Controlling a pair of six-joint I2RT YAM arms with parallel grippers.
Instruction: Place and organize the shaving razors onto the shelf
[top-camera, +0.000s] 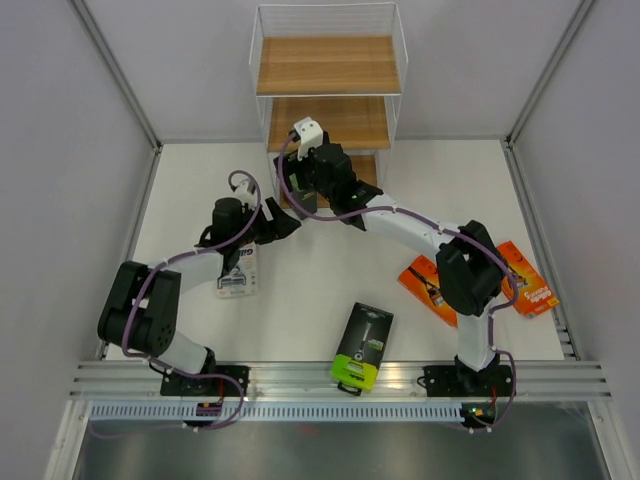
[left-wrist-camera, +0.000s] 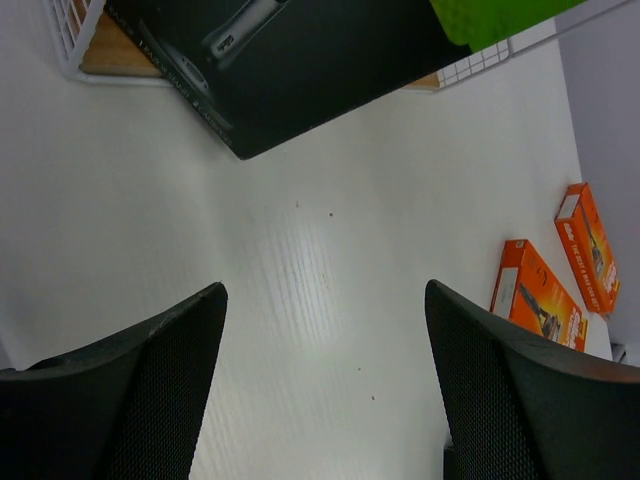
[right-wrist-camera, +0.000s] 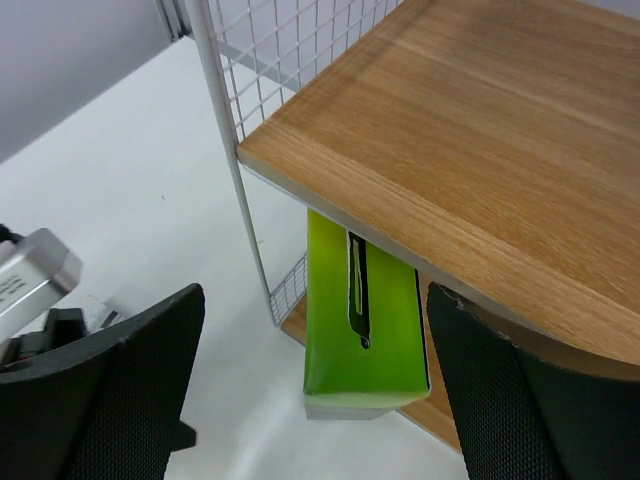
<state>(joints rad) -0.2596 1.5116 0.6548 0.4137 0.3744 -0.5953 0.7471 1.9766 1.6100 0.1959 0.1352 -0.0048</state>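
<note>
Where woodgrain shelf (right-wrist-camera: 480, 150) overhangs, flat pack (right-wrist-camera: 365, 330) sits — glossy lime end.

Two black packs (top-camera: 362, 345), two orange packs (top-camera: 527, 280), one blister pack (top-camera: 237, 272) — one shelf (top-camera: 328, 65).

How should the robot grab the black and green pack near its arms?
Probably across its two long edges, around the middle, coming straight down. The pack lies flat on the table with bare space on both sides, leaving room to straddle it.

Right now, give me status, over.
Left jaws, right jaws open, holding nothing. Black pack in shelf bottom tier, between right jaws. On table: second black pack, two orange packs, blister pack. Nothing in the way seen.
</note>
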